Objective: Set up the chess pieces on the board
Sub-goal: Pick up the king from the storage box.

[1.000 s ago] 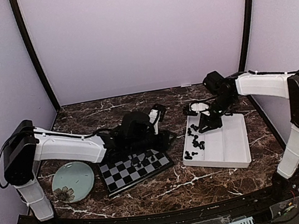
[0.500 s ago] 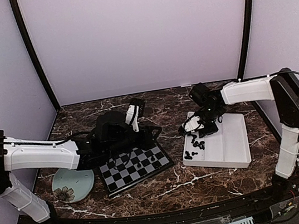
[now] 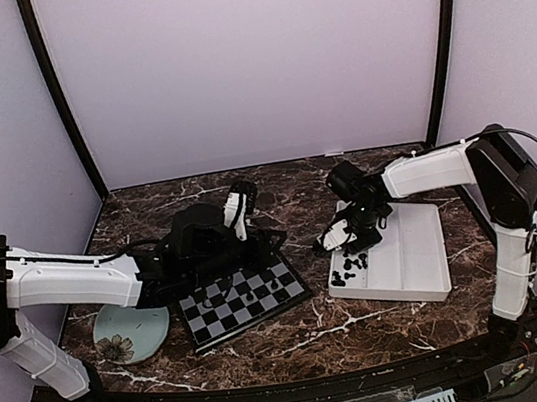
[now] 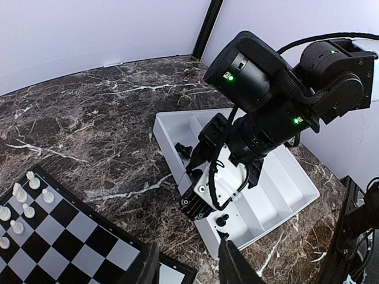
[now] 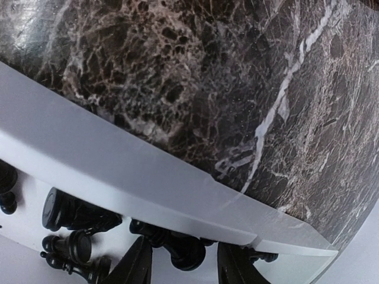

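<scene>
Standing on board, white chessmen, left-wrist view only

Top view: left arm covers the board's far edge; chessmen too small to identify. Wrist views: bottom edge crops left gripper and right gripper; tray wall partly hides black pieces.

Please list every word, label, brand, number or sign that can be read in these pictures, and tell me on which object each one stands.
None: no readable text appears in any view.
The board, the chess pieces, the white tray and the plate carry no writing; the plate shows only a flower pattern.
The right arm shows two green lights, but no letters.
</scene>
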### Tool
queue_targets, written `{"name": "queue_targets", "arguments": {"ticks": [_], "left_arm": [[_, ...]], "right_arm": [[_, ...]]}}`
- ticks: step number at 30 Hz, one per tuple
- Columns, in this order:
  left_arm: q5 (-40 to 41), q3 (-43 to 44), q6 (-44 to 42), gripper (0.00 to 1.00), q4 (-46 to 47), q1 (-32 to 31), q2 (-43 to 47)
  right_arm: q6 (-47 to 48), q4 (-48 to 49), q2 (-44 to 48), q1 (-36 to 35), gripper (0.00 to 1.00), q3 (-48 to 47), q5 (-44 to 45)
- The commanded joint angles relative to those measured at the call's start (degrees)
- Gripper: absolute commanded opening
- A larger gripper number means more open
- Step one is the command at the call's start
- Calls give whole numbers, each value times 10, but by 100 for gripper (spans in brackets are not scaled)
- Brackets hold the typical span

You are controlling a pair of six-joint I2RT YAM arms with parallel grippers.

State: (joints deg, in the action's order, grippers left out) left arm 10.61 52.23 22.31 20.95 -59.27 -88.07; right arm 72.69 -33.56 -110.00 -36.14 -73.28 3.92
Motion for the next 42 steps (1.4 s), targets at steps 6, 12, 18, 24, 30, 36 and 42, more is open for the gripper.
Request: {"name": "queue_targets", "arguments": {"ticks": [6,12,18,24,30,36,42], "left_arm": [[11,-12,2,35,12,0,20],[8,-6,-2,35,15,0,13],[6,-7,0,36,15,0,14],[9,-9,1,36,17,0,17],[9,-7,-1,36,20,0,14],[10,-9,1,35,23,0,13],[12,-8,1,35,18,0,13]], "right_arm": [[2,-63,-47,1,38,-20,21],[-9,-108,-65,6,26,-50,7],[-15,-119,-57,6,28,-44,-3],[-22,-97,-16,5,30,-24,-20],[-24,-89,11,7,29,-27,-24],[-12,-30,34,6,34,1,-37],[5,5,31,-4,40,16,-37]]}}
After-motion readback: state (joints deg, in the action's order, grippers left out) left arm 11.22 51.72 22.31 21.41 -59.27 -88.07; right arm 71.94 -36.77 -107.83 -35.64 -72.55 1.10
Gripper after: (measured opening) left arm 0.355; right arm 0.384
